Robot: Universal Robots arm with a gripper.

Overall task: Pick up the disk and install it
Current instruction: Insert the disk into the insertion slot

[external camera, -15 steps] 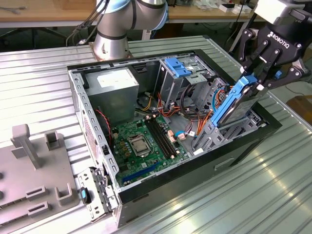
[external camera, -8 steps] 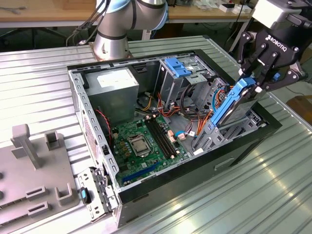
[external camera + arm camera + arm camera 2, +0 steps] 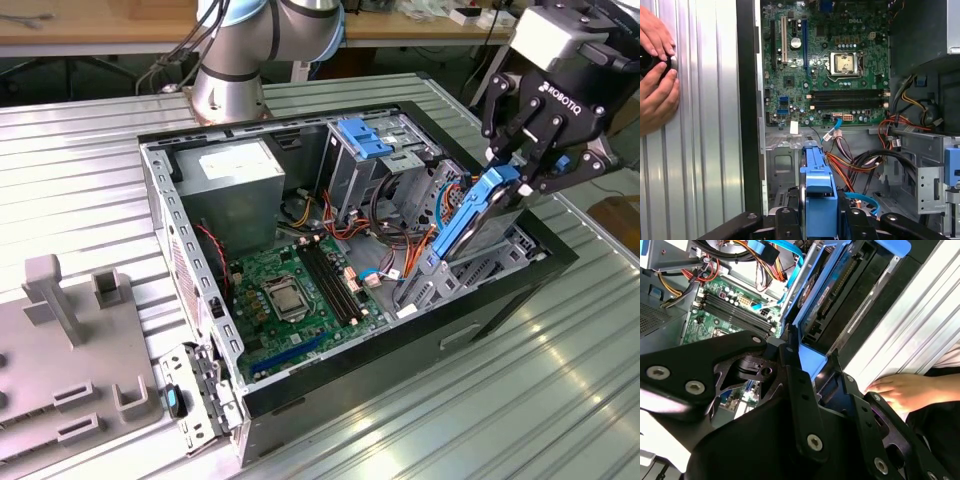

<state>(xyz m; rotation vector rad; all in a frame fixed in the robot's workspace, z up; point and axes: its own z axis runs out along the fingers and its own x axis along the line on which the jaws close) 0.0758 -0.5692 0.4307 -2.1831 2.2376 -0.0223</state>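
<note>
Exterior view: disk (image 3: 465, 222) is clamped by the pincer (image 3: 522, 172), tilted, lower end inside the case (image 3: 400, 345) bay; judged not yet seated.

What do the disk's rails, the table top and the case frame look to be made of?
On the disk, rails bright blue, smooth, moulded: likely plastic. The table top: ribbed, silvery, reflective, probably aluminium or steel sheet. The case frame: dull grey perforated sheet metal, apparently bare steel.

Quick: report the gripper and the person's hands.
Gripper: closed on the disk.
Person's hands: holding a small dark object.
</note>
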